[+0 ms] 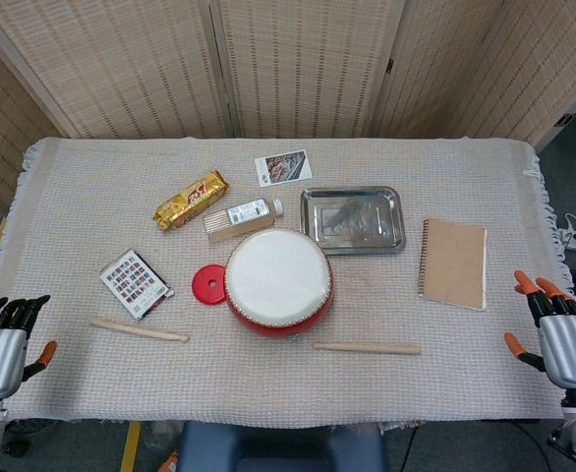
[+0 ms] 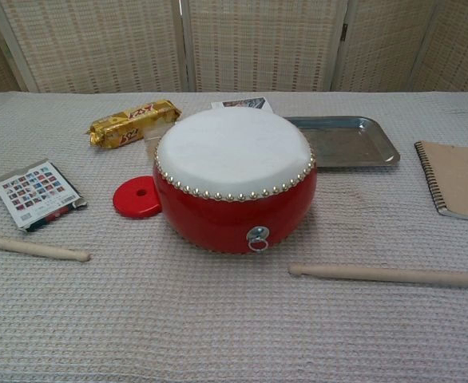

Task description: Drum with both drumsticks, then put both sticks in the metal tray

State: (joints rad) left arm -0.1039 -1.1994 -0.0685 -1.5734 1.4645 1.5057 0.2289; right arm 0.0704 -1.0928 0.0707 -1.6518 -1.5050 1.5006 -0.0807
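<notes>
Chest view: round red drum [image 2: 234, 179], wooden drumsticks [image 2: 384, 275].

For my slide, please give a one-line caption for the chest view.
Red drum between two drumsticks lying untouched on the cloth, metal tray behind.

A staged robot test room, not a home. Woven reed screens [image 1: 298, 64] wall off the worktop's far edge. A pale woven cloth [image 1: 91, 383] covers the worktop, yellow floor tape [image 1: 131, 444] below its near edge.
</notes>
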